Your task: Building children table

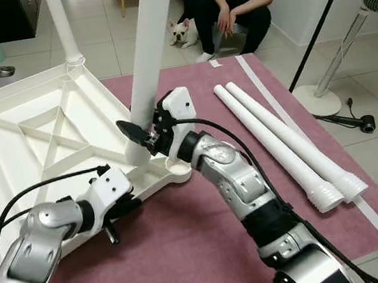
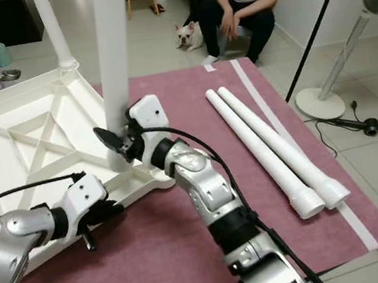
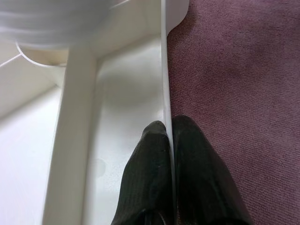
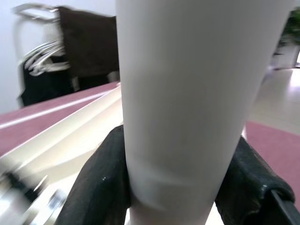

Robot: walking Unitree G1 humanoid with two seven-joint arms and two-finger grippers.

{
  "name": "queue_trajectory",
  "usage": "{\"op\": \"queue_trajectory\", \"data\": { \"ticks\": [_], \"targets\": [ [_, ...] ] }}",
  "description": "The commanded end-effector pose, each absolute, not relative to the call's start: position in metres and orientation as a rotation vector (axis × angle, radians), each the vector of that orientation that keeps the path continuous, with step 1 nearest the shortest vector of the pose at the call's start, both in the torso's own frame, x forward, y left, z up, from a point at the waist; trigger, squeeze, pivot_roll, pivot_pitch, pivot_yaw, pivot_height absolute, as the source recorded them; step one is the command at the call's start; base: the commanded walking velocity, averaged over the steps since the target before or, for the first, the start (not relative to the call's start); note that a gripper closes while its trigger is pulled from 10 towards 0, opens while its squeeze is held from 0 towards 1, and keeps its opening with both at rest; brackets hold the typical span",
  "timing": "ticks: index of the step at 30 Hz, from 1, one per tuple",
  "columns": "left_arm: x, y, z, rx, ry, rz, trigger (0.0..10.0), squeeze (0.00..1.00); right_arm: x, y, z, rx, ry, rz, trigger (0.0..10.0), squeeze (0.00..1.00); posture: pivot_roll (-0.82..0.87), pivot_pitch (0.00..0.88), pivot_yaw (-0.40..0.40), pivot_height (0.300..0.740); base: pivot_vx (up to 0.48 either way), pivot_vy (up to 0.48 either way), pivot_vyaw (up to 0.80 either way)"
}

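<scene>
Two spare legs lie on the mat, well apart from our tabletop. Our right gripper clamps the upright leg near the corner socket; our left gripper seemingly pinches the rim, fingers together.

Right end effector reaches forward, fingers clamped round the table leg — left end effector pinches the tabletop rim.
</scene>
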State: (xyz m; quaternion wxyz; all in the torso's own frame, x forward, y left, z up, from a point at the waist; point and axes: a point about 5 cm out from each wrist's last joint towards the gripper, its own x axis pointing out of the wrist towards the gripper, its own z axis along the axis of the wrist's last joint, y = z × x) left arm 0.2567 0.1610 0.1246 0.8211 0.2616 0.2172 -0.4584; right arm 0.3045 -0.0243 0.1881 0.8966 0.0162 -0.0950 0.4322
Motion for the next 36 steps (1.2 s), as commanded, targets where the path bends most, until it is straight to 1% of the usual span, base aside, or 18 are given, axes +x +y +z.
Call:
{"op": "queue_trajectory", "data": {
  "ticks": [1,5,6,8,13,19,20,22,25,30,31,32,33,36],
  "targets": [
    [0.274,0.186,0.134,0.639,0.402,-0.685,10.0,0.00,0.305,-0.032,0.190,0.034,-0.199,0.902,10.0,0.00,0.15,0.000,-0.034,0.740,0.000,0.000,0.00],
    [0.277,0.203,0.143,0.665,0.399,-0.680,10.0,0.00,0.309,-0.041,0.190,0.028,-0.189,0.893,10.0,0.00,0.15,0.000,-0.030,0.740,0.000,0.000,0.00],
    [0.277,0.203,0.143,0.665,0.399,-0.680,10.0,0.00,0.309,-0.041,0.190,0.028,-0.189,0.893,10.0,0.00,0.15,0.000,-0.030,0.740,0.000,0.000,0.00],
    [0.279,0.214,0.152,0.685,0.389,-0.676,10.0,0.00,0.311,-0.043,0.193,0.022,-0.195,0.892,10.0,0.00,0.15,0.000,-0.031,0.740,0.000,0.000,0.00],
    [0.283,0.222,0.157,0.688,0.378,-0.644,10.0,0.00,0.312,-0.042,0.196,0.020,-0.203,0.909,10.0,0.00,0.15,0.000,-0.035,0.740,0.000,0.000,0.00],
    [0.271,0.210,0.134,0.756,0.433,-0.715,10.0,0.00,0.313,-0.046,0.196,-0.037,-0.189,0.912,10.0,0.00,0.16,0.000,-0.037,0.740,0.000,0.000,0.00],
    [0.266,0.204,0.130,0.740,0.438,-0.750,10.0,0.00,0.319,-0.052,0.195,-0.054,-0.180,0.874,10.0,0.00,0.15,0.000,-0.034,0.740,0.000,0.000,0.00],
    [0.266,0.204,0.130,0.740,0.438,-0.750,10.0,0.00,0.319,-0.052,0.195,-0.054,-0.180,0.874,10.0,0.00,0.15,0.000,-0.034,0.740,0.000,0.000,0.00],
    [0.255,0.192,0.124,0.701,0.435,-0.822,10.0,0.00,0.330,-0.060,0.196,-0.071,-0.180,0.817,10.0,0.00,0.15,0.000,-0.030,0.740,0.000,0.000,0.00],
    [0.254,0.187,0.123,0.685,0.423,-0.830,10.0,0.00,0.336,-0.060,0.200,-0.074,-0.192,0.808,10.0,0.00,0.15,0.000,-0.036,0.740,0.000,0.000,0.00],
    [0.256,0.184,0.124,0.664,0.405,-0.800,10.0,0.00,0.338,-0.060,0.202,-0.075,-0.196,0.806,10.0,0.00,0.15,0.000,-0.040,0.740,0.000,0.000,0.00],
    [0.258,0.182,0.125,0.635,0.386,-0.779,10.0,0.27,0.340,-0.059,0.204,-0.075,-0.200,0.810,10.0,0.00,0.16,0.000,-0.043,0.740,0.000,0.000,0.00],
    [0.259,0.181,0.126,0.615,0.374,-0.766,10.0,1.00,0.340,-0.058,0.204,-0.075,-0.202,0.813,10.0,0.00,0.16,0.000,-0.043,0.740,0.000,0.000,0.00],
    [0.259,0.175,0.130,0.564,0.344,-0.756,10.0,1.00,0.339,-0.055,0.205,-0.065,-0.206,0.827,10.0,0.00,0.16,0.000,-0.047,0.740,0.000,0.000,0.00]
  ]
}}
